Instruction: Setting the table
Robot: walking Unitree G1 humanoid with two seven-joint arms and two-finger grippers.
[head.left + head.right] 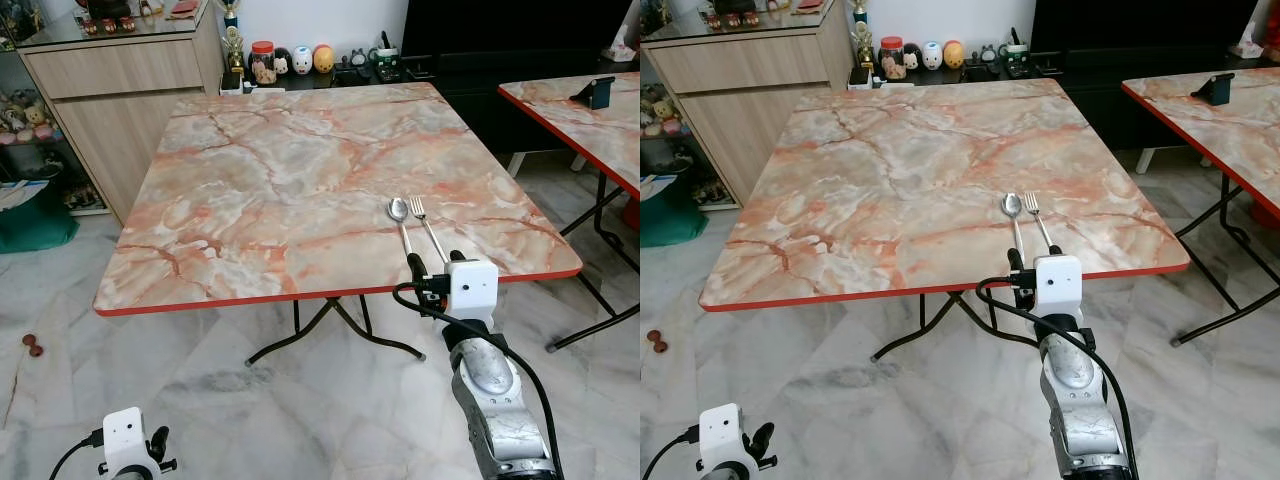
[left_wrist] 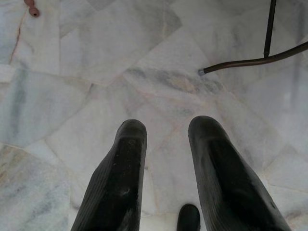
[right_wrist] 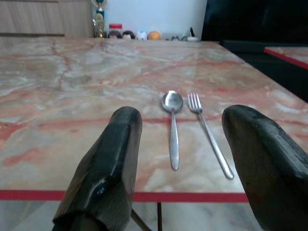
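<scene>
1. Near the front right edge of the marble counter [image 1: 250, 180], spoon [image 1: 400, 222] and fork [image 1: 428, 228] lie side by side, parallel, not touching, handles toward the red rim.
2. Right hand [image 3: 185, 159] hovers just off that rim, a little above the top, fingers spread wide, holding nothing; both handles sit between them in the right wrist view.
3. Left hand [image 2: 166, 168] hangs low over the floor tiles, fingers parted, empty, idle.
4. Cutlery looks thin, stiff, light steel; likely slippery on polished stone and lying flat, hard to get under.
5. Best hold probably mid-handle, pinched across the width, or slid to the rim first.
</scene>
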